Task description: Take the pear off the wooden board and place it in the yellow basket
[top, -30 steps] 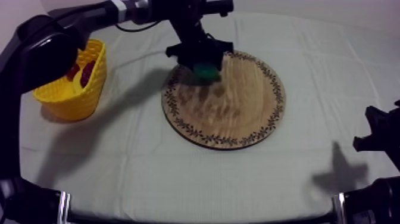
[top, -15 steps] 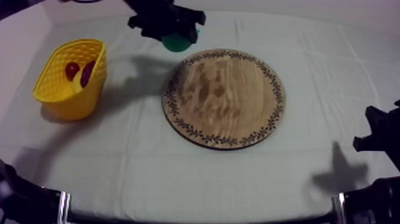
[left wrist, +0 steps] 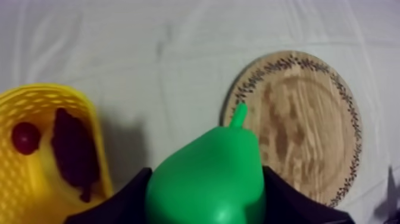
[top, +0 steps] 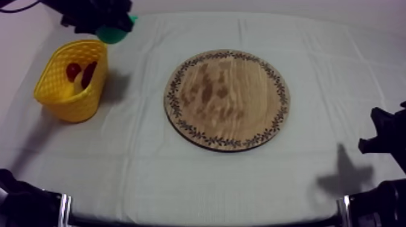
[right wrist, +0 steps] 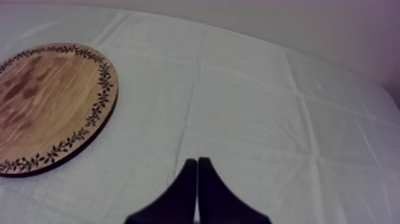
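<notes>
Grey-white cloth (top: 199, 175) covers the table, creased in a few long lines. Near right: right gripper (right wrist: 197, 164) sits low at the table's right edge, well apart from everything else, fingers pressed together into a narrow wedge and pointing out over the cloth w/ the board off to its left. Mid-table: round wooden board (top: 226, 99), dark leaf pattern round the rim, lies flat on the cloth w/ its grained face fully in view. Left of it and well apart, the yellow basket (top: 57, 96) stands upright near the table's left edge. Inside are a small red fruit (top: 72, 70) on the left and a dark bunch of grapes (top: 89, 72) just beside it on the right; touching or not, can't tell. Far left: left gripper (left wrist: 206, 190) hangs in the air by the basket's far right corner, clamped on the pear (top: 113, 33), one black finger (left wrist: 119, 202) on each side of its fat end. Pear is bright green, stem (left wrist: 239, 114) pointing away from the wrist. It's clear of the board and not in the basket: left wrist view puts it over cloth btwn basket and board, close to the basket's wall, and top view has it just past the basket's far rim. Dark shadow (top: 115, 81) lies on the cloth against the basket's right side.
</notes>
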Controlling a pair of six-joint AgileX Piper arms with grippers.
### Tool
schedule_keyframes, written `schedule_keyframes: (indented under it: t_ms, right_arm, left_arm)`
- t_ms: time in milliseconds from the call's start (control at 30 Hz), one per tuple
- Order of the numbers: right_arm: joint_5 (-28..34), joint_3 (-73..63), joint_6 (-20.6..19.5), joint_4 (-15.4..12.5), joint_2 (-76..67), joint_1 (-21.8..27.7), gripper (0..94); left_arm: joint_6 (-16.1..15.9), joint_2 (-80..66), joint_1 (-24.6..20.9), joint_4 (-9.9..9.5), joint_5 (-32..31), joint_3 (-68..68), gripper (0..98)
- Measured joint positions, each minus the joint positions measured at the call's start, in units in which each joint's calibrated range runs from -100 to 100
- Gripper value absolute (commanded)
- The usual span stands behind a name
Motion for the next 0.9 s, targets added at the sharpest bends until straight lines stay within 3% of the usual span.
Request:
schedule_keyframes:
  t_ms: [333, 567, 767, 833, 900]
  right_arm:
    - [-0.1, 0.0, 0.0, 0.0, 0.0, 0.0, 0.3]
    - [-0.1, 0.0, 0.0, 0.0, 0.0, 0.0, 0.3]
    - [-0.1, 0.0, 0.0, 0.0, 0.0, 0.0, 0.3]
    - [-0.1, 0.0, 0.0, 0.0, 0.0, 0.0, 0.3]
    - [-0.1, 0.0, 0.0, 0.0, 0.0, 0.0, 0.3]
  left_arm:
    - [-4.9, -0.4, -10.3, -0.36, 4.8, 0.6, 50.2]
    - [-7.3, 2.6, -15.6, -0.3, 1.8, 7.5, 50.4]
    - [-7.8, 4.3, -17.1, -0.16, -1.2, 11.7, 51.4]
    - [-7.8, 4.7, -17.1, -0.11, -2.5, 12.5, 54.4]
    - [-8.0, 5.0, -17.0, 0.03, -4.0, 13.3, 67.0]
